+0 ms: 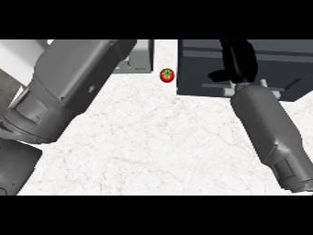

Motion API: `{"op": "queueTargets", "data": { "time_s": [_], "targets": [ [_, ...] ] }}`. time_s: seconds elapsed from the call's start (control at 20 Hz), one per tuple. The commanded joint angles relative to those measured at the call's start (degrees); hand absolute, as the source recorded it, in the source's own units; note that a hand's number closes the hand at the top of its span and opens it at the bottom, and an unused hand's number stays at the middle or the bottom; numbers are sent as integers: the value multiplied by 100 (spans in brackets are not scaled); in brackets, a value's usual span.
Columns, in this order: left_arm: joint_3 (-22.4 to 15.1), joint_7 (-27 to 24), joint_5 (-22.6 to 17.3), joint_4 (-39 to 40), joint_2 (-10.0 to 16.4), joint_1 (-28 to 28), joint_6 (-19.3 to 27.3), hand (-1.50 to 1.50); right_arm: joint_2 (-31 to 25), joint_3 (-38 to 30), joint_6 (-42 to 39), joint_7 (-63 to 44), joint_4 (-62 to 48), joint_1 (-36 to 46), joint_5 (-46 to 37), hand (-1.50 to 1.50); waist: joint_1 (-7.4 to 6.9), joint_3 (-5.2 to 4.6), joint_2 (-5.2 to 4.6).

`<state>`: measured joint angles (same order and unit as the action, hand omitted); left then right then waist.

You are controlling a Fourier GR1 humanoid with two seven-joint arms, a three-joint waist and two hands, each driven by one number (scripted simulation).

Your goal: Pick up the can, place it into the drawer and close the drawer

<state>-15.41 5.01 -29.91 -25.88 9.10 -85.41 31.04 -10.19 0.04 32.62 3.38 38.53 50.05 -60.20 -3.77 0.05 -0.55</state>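
The dark grey drawer (281, 59) stands at the upper right, its handle (243, 85) on the side facing me. My right hand (238, 58) lies over the drawer just past the handle. Its fingers stretch toward the far side, the thumb (218, 74) sticks out to the left, and nothing shows in its grasp. No can is visible anywhere. My left forearm (64, 87) rises along the left side to the top edge, and its hand is out of sight.
A small red tomato (167, 75) lies on the white marble counter (159, 142) just left of the drawer. A light grey box (137, 62) sits behind the left forearm. The counter's left edge runs beside that arm.
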Motion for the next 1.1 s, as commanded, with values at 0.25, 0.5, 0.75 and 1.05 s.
{"op": "queueTargets", "data": {
  "time_s": [0.25, 0.5, 0.75, 1.05],
  "targets": [
    [-55, 322, 125, -636, 493, 522, -162, -150, -52, -355, 570, 114, -1406, 1219, -119, -150, -81, -1, -31],
    [-207, 706, 171, -1172, 534, 559, -168, -150, -13, -402, 788, -140, -1835, 1643, -273, -150, -325, 0, -49],
    [-214, 755, 132, -1670, 726, 997, -291, -150, 67, -720, 721, 275, -1841, 1803, 145, -150, -366, 3, -22],
    [-201, 777, 110, -2074, 883, 1321, -369, -150, -47, -1145, 405, 814, -1856, 2091, 613, -150, -356, 6, -49]
  ]
}}
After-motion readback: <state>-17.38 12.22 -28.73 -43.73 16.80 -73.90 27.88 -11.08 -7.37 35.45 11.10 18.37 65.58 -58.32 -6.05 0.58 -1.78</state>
